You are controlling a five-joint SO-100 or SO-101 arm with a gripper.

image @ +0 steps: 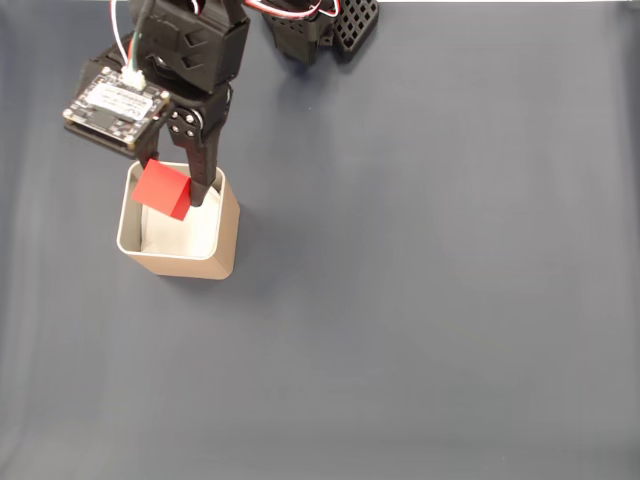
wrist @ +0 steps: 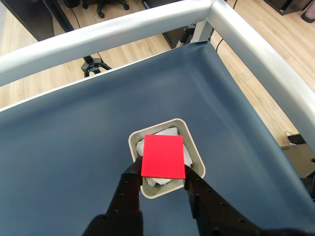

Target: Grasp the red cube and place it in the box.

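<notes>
Clamped in the gripper, red cube poised over the box at far left; release remaining.

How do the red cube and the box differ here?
The red cube is bright red and solid; the box is tan, hollow, white inside. The cube is much smaller than the box. The cube hangs in the gripper above the box's mouth; the box stands on the table.

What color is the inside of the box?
White: the box has a white lining, seen best in the fixed view.
</notes>
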